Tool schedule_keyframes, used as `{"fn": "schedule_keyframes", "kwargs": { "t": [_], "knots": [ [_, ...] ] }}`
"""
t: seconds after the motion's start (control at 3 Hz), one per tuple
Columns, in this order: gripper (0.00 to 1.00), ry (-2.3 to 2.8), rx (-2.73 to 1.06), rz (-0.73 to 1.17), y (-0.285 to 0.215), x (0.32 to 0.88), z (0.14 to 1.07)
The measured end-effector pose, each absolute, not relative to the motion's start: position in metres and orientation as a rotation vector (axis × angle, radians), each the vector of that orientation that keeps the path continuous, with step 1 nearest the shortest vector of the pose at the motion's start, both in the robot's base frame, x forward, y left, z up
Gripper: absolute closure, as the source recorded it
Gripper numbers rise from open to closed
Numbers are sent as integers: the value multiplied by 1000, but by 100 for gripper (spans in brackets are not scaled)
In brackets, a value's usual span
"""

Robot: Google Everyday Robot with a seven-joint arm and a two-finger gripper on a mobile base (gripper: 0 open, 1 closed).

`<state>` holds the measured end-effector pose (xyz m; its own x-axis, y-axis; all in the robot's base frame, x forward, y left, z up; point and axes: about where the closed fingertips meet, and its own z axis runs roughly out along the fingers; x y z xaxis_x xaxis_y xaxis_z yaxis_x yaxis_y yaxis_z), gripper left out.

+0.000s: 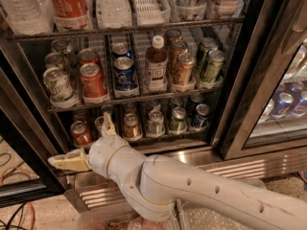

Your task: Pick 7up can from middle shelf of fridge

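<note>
A large glass-door drinks fridge point(240, 128) with black frames stands open, seen from above and in front. Its middle shelf point(144, 96), a dark wire rack with white plastic lanes, holds a row of drinks. At the left end of that row, at the very front of its lane, stands the pale whitish-silver 7up can point(57, 85) with green markings and a shiny top. Just beside it on the right is a red cola can point(92, 80), then a blue can point(124, 73) and a brown bottle with a white cap point(156, 63).

The robot's thick white arm point(192, 190) reaches in from the lower right. Its cream two-finger gripper point(79, 139) hangs low, in front of the bottom shelf and the fridge's steel base, below the 7up can and well apart from it. The jaws are spread wide and hold nothing.

The task appears to be in its approach step; no grasp has begun. The next move likely calls for raising the gripper to the middle shelf, lining it up with the 7up can, and sliding the fingers around the can without knocking the red neighbour.
</note>
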<state>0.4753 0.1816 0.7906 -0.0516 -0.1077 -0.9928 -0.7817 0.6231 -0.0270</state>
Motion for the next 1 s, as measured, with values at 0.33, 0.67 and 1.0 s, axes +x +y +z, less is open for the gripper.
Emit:
{"fn": "schedule_keyframes", "kwargs": {
  "t": [0.33,0.67,1.0],
  "knots": [
    [0,1533,-761,605,197,489,780],
    [8,1510,-765,559,208,499,778],
    [10,1487,-765,504,216,508,783]
  ]
}}
